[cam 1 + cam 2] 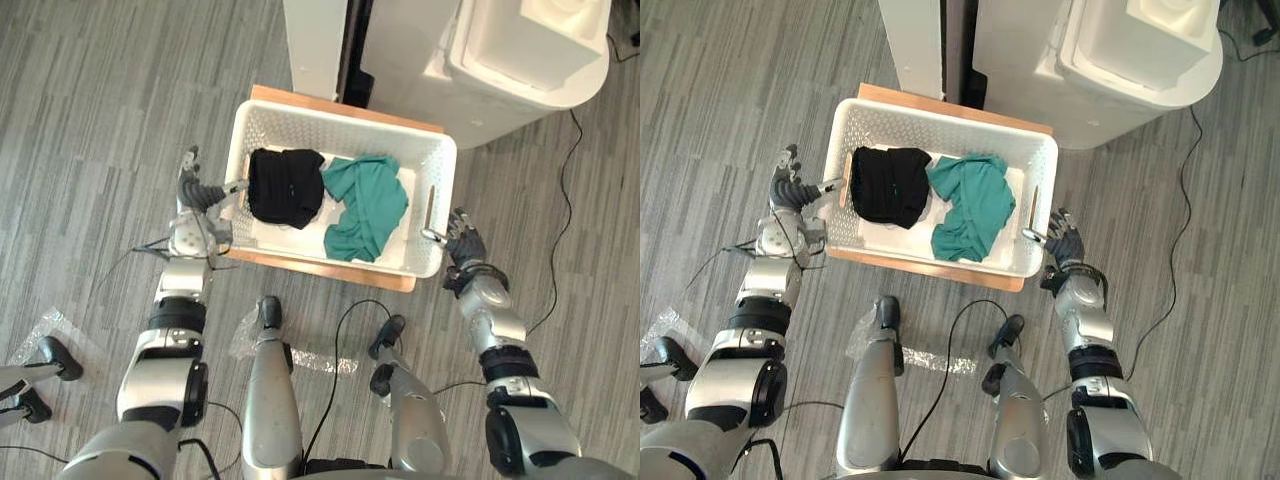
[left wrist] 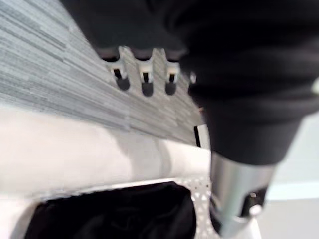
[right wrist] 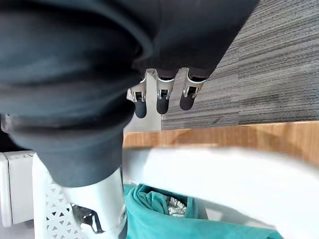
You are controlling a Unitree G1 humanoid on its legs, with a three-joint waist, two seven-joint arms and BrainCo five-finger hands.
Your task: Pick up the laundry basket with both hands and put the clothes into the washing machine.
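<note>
The white laundry basket (image 1: 345,122) rests on a wooden table. A black garment (image 1: 285,185) lies in its left half and a green garment (image 1: 366,205) in its right half. My left hand (image 1: 195,195) is at the basket's left end. Its fingers (image 2: 144,74) are straight outside the wall, and its thumb (image 2: 234,199) reaches over the rim above the black garment (image 2: 114,214). My right hand (image 1: 462,245) is at the right end. Its fingers (image 3: 162,99) are also straight, with the thumb over the rim (image 3: 224,169) beside the green garment (image 3: 199,229).
A white washing machine (image 1: 520,60) stands beyond the basket at the back right. A tall white cabinet (image 1: 315,40) is beside it. A crumpled clear plastic bag (image 1: 40,330) lies on the grey floor at the left.
</note>
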